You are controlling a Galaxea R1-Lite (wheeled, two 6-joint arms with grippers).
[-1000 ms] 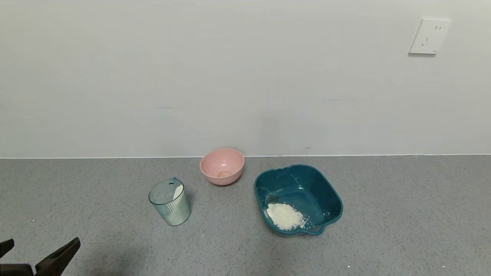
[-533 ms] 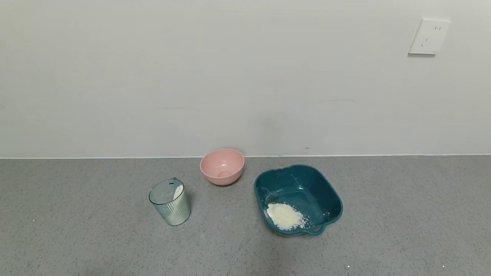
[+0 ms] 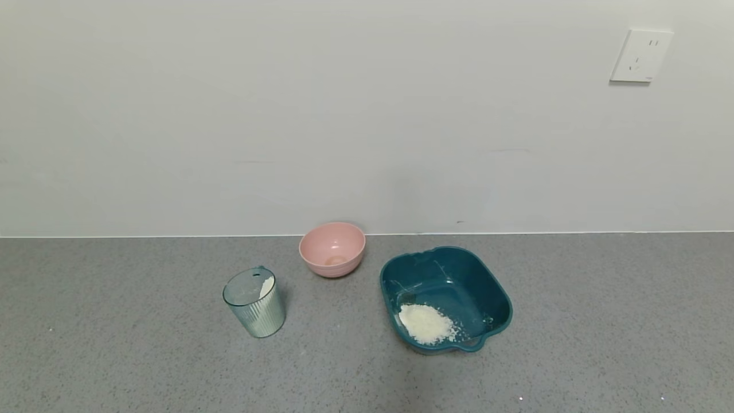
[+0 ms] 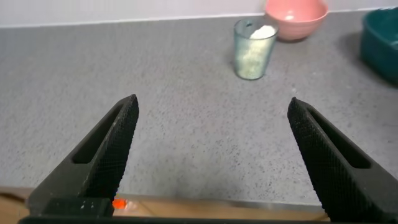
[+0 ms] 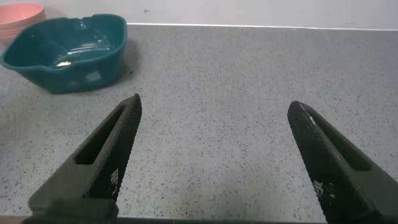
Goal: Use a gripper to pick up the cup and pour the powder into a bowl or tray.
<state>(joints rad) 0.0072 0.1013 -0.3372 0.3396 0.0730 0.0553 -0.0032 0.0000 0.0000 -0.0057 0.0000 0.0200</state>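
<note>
The ribbed pale blue-green cup point(image 3: 254, 302) stands upright on the grey counter, with a lot of white powder inside it point(image 3: 266, 285). It also shows in the left wrist view point(image 4: 254, 47). The dark teal tray point(image 3: 487, 287) sits to its right with a heap of white powder point(image 3: 425, 323) in its near corner; it shows in the right wrist view too point(image 5: 65, 51). My left gripper point(image 4: 211, 109) is open and empty, well back from the cup near the counter's front edge. My right gripper point(image 5: 214, 109) is open and empty, off to the right of the tray. Neither gripper shows in the head view.
A round pink bowl point(image 3: 332, 248) stands by the wall between cup and tray. The white wall runs along the back of the counter, with a socket point(image 3: 641, 55) at upper right. The counter's front edge point(image 4: 217, 204) lies just under my left gripper.
My left gripper, seen at the bottom left of the head view a second ago, has drawn back out of that view. The cup, bowl and tray have not moved.
</note>
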